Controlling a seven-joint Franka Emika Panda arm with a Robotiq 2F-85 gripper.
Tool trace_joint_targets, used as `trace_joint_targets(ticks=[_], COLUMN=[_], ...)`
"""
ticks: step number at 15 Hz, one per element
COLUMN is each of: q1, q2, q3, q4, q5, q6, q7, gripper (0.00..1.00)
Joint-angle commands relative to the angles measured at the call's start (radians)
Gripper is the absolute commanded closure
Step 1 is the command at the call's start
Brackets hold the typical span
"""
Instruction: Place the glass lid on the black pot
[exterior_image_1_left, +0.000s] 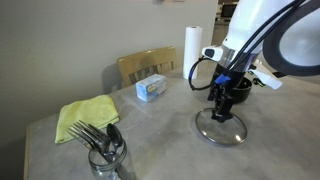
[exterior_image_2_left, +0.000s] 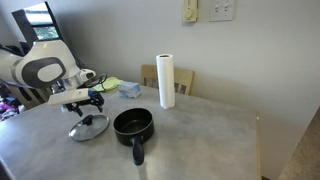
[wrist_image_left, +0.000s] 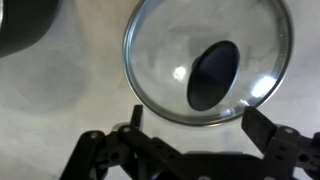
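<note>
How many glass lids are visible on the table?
1. The glass lid lies flat on the table, beside the black pot and directly under the gripper. None seems hidden.

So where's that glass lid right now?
The glass lid lies flat on the table beneath the gripper, in an exterior view just left of the black pot, apart from it.

From my wrist view the glass lid (wrist_image_left: 208, 60) runs off the top edge and the black pot (wrist_image_left: 20, 20) is only a blurred dark corner (its handle out of shot), while in an exterior view the gripper (exterior_image_1_left: 222, 108) hides the lid's knob
</note>
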Motion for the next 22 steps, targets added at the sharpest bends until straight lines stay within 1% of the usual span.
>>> trace_joint_targets(ticks=[1, 3, 4, 6, 8, 9, 11, 13, 14, 16, 19, 22], q1=[0.029, 0.079, 0.083, 0.047, -0.033, -0.073, -0.132, -0.143, -0.113, -0.12, -0.122, -0.151], q2=[0.021, 0.012, 0.01, 0.003, -0.01, -0.014, -0.012, -0.008, -0.012, -0.01, -0.009, -0.005], q3=[-0.069, -0.146, -0.161, -0.123, -0.017, 0.038, 0.122, 0.141, 0.115, 0.128, 0.128, 0.172], q4=[0.012, 0.012, 0.012, 0.012, 0.014, 0.018, 0.036, 0.048, 0.032, 0.036, 0.037, 0.022], q5=[-0.177, -0.275, -0.298, -0.263, -0.142, -0.064, 0.075, 0.123, 0.071, 0.093, 0.094, 0.14], q6=[0.06, 0.008, -0.024, -0.085, -0.158, -0.192, -0.265, -0.309, -0.259, -0.276, -0.279, -0.265], q7=[0.251, 0.428, 0.489, 0.537, 0.483, 0.435, 0.352, 0.342, 0.385, 0.38, 0.38, 0.287], gripper=[0.0, 0.0, 0.0, 0.0, 0.0, 0.0, 0.0, 0.0, 0.0, 0.0, 0.0, 0.0])
